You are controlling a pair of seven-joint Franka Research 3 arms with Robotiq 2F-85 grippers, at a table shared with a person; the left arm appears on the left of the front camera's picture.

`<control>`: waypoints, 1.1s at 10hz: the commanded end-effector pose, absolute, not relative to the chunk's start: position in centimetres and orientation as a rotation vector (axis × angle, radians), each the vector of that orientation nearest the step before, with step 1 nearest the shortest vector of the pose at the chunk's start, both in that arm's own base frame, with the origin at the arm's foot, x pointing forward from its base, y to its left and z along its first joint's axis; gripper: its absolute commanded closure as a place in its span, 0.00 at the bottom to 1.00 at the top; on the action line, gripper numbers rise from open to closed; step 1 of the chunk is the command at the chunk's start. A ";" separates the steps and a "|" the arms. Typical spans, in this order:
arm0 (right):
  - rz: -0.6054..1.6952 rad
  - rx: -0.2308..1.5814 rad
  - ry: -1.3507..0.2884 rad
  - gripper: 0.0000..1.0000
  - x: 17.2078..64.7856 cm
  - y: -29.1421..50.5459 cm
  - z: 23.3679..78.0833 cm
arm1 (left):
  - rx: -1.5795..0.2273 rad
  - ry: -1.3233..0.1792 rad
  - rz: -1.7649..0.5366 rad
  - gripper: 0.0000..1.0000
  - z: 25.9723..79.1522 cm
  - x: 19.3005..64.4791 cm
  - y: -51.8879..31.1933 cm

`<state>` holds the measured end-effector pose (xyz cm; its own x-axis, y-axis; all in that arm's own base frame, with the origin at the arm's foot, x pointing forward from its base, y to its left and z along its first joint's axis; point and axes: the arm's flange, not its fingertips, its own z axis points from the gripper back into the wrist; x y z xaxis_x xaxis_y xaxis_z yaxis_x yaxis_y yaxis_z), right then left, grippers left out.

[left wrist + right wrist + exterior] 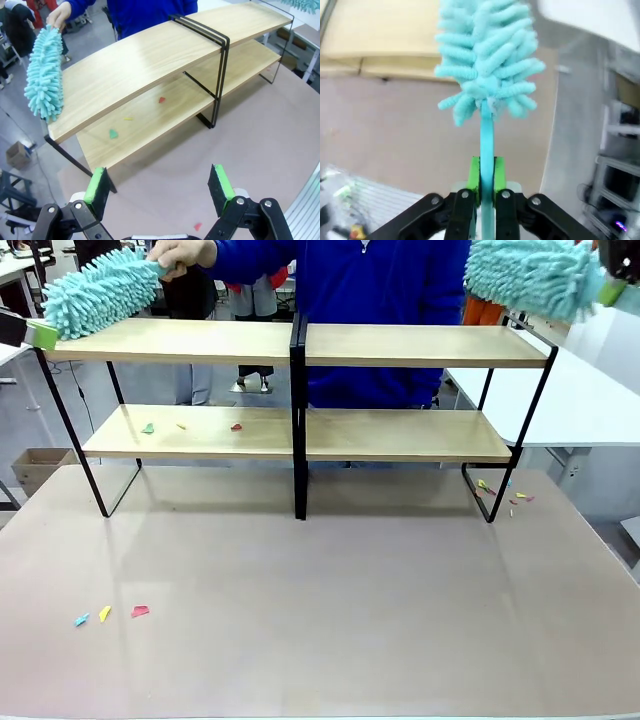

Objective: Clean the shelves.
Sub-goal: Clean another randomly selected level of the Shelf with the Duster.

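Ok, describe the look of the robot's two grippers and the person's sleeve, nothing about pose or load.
The left gripper has black linked metal fingers with silver pivot bolts, ending in flat black blocks faced with bright green pads. The right gripper is the same build: black linkage arms, round silver bolts, green pads. The person's sleeve is bright blue, matching the blue top.

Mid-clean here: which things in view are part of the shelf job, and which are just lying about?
Job:
shelves
right duster, clamped in right end effector
person's duster, at the top board's left end
scraps on lower board
left end effector, open, empty

Lying about:
scraps on table
cardboard box on floor
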<state>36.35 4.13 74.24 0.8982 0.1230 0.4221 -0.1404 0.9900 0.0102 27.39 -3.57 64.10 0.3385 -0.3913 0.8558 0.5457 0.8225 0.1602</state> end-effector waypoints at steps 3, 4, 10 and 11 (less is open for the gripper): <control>0.442 0.563 -0.195 0.88 30.9 -4.3 77.3 | -0.161 -1.061 -0.614 0.00 64.0 27.4 -3.5; 0.523 0.648 -0.144 0.88 29.4 -6.5 77.6 | -0.161 -1.061 -0.614 0.00 64.0 27.4 -3.5; 0.980 0.803 -0.147 0.88 19.7 -20.6 74.2 | -0.161 -1.061 -0.614 0.00 64.0 27.4 -3.5; 1.040 0.843 -0.186 0.88 19.9 -21.5 73.2 | -0.161 -1.061 -0.614 0.00 64.0 27.4 -3.5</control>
<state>21.23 -19.45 71.24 0.5920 0.6638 0.4571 -0.7774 0.3206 0.5412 27.37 -3.58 64.13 0.3379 -0.3915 0.8559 0.5456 0.8225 0.1608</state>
